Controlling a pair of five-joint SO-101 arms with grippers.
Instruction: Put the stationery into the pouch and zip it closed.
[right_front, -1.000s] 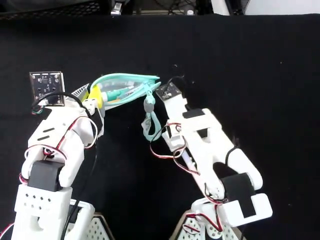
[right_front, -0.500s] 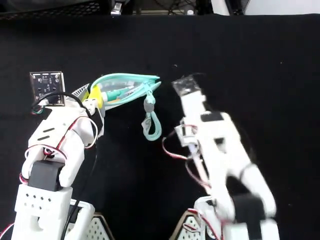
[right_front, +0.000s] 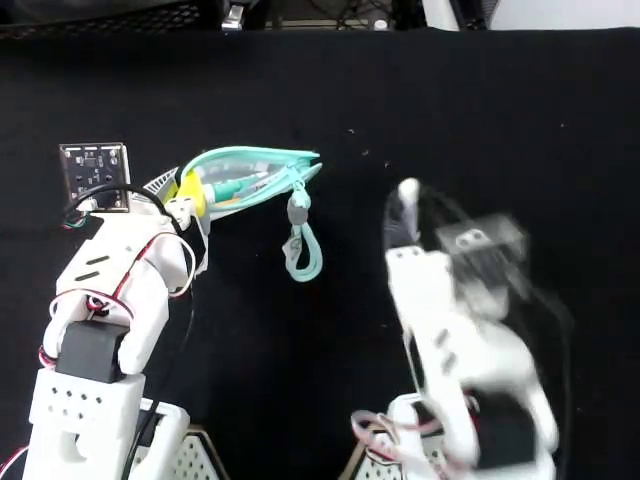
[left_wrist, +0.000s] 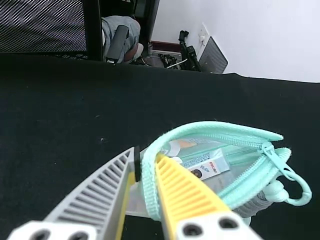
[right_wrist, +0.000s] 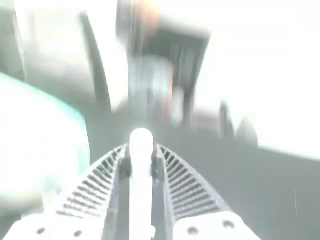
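The teal pouch (right_front: 262, 160) hangs open above the table's left of centre, with several stationery items (right_front: 235, 186) inside. In the left wrist view its zipper mouth (left_wrist: 215, 131) gapes and a labelled white tube (left_wrist: 202, 167) shows within. My left gripper (left_wrist: 145, 159) is shut on the pouch's rim, grey and yellow fingers on either side; from above it sits at the pouch's left end (right_front: 188, 197). My right gripper (right_wrist: 141, 147) is shut on a white rod-like item (right_wrist: 141, 170). That arm is blurred, off to the pouch's right, with the white tip (right_front: 408, 190) pointing away.
The pouch's teal strap loop (right_front: 303, 255) hangs toward the near side above the black cloth. A small square board (right_front: 95, 168) sits beside the left arm. The table's far edge (right_front: 400, 30) borders the room behind.
The right arm has pulled away from the pouch's zipper end, swinging right and up. The left arm and the pouch have stayed put.
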